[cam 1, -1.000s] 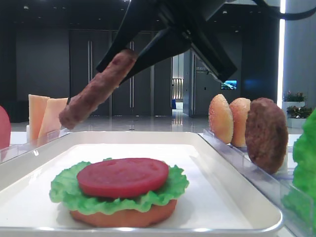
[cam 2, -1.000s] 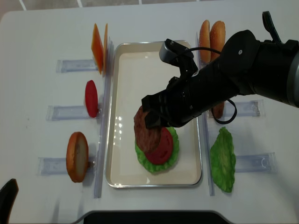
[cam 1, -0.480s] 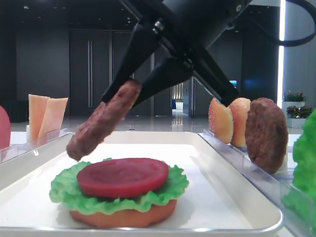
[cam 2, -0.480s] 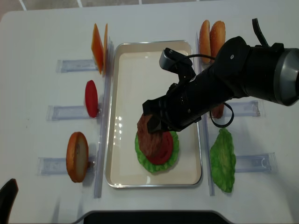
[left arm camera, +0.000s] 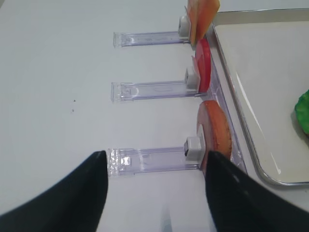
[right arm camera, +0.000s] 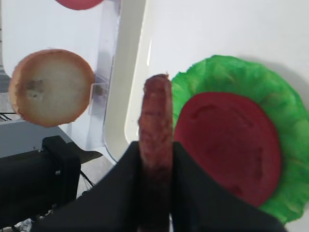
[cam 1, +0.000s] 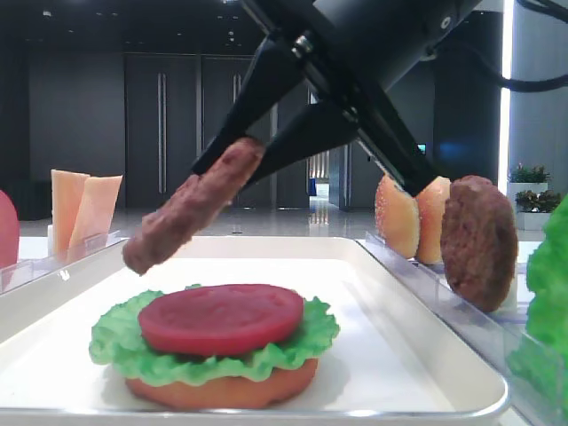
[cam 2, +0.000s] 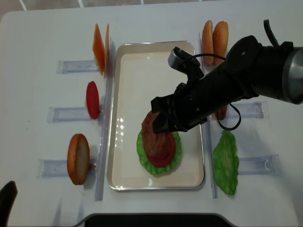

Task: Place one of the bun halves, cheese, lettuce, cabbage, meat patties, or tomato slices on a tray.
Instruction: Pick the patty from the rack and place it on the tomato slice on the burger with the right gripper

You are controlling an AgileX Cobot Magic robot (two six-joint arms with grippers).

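Over the tray, the right hand is clamped on a meat patty, tilted edge-down toward the left, tomato just below it.

White tabletop, carrying: one white tray at centre, clear plastic holders in rows just beside both long sides, and a lettuce leaf standing in a holder to the tray's right.
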